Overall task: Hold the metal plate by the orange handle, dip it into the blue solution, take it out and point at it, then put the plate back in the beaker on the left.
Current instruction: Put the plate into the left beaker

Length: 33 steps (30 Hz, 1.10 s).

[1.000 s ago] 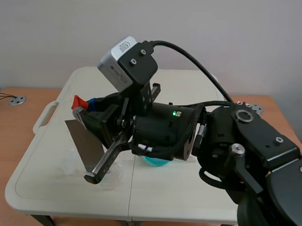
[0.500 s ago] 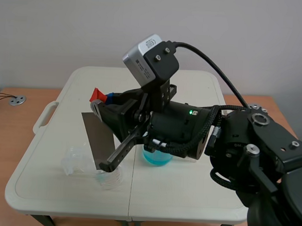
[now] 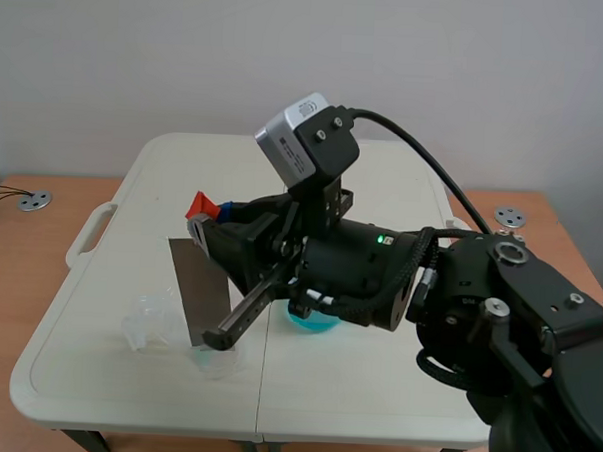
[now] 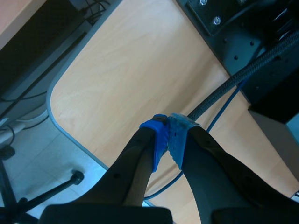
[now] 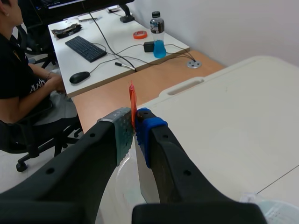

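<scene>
The right arm reaches across to the table's left side. Its gripper point(image 3: 211, 216) is shut on the orange handle point(image 3: 198, 204) of the grey metal plate point(image 3: 199, 287), which hangs down with its lower edge close over a clear beaker point(image 3: 219, 361). In the right wrist view the handle point(image 5: 132, 103) is pinched between the pads of the gripper point(image 5: 134, 128), and the plate point(image 5: 145, 184) drops away beneath. The beaker of blue solution point(image 3: 312, 321) is mostly hidden behind the arm. The left gripper point(image 4: 169, 140) is shut on nothing, off the table over a wooden surface.
A second clear plastic vessel point(image 3: 149, 324) lies left of the beaker. The white folding table point(image 3: 109, 278) has a handle on its left edge. A person point(image 5: 18, 79) sits at a desk with a keyboard point(image 5: 84, 48) beyond the table.
The right gripper has carried the plate to the right, away from the table's left side, then lowered it a little toward the clear beaker.
</scene>
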### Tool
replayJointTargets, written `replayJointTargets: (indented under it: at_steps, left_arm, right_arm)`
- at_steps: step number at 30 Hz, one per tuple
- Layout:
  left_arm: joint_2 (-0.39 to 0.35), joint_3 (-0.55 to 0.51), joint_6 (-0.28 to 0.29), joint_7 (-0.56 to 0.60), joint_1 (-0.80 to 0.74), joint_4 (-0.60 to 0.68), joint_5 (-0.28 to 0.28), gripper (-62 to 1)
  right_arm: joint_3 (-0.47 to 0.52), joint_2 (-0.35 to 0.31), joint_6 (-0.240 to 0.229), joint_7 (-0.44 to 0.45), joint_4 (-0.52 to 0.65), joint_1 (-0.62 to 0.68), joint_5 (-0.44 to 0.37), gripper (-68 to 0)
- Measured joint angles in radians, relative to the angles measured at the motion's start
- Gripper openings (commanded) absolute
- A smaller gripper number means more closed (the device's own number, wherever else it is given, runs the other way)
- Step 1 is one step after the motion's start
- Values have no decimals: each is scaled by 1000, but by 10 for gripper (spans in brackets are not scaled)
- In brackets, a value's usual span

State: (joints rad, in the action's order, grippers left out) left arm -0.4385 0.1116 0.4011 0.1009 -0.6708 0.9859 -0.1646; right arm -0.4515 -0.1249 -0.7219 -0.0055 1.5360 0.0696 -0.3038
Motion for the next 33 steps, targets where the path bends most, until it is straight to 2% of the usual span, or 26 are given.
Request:
replayJointTargets:
  at_steps: [10, 18, 23, 26, 29, 31, 33]
  left_arm:
    - [0, 0, 0, 0, 0, 0, 0, -594]
    - [0, 0, 0, 0, 0, 0, 0, -594]
    - [0, 0, 0, 0, 0, 0, 0, -594]
    - [0, 0, 0, 0, 0, 0, 0, -594]
    - [0, 0, 0, 0, 1, 0, -23, -588]
    - [0, 0, 0, 0, 1, 0, -42, -512]
    - [0, 0, 0, 0, 1, 0, -49, -356]
  right_arm:
    - [0, 0, 0, 27, -79, 0, 0, -653]
    - [0, 0, 0, 27, -79, 0, 0, -653]
    - [0, 0, 0, 27, -79, 0, 0, -606]
    - [0, 0, 0, 28, -79, 0, 0, -607]
    - [0, 0, 5, 30, -79, 0, 0, -607]
    - [0, 0, 35, 30, -79, 0, 0, -607]
    - [0, 0, 72, 29, -79, 0, 0, -607]
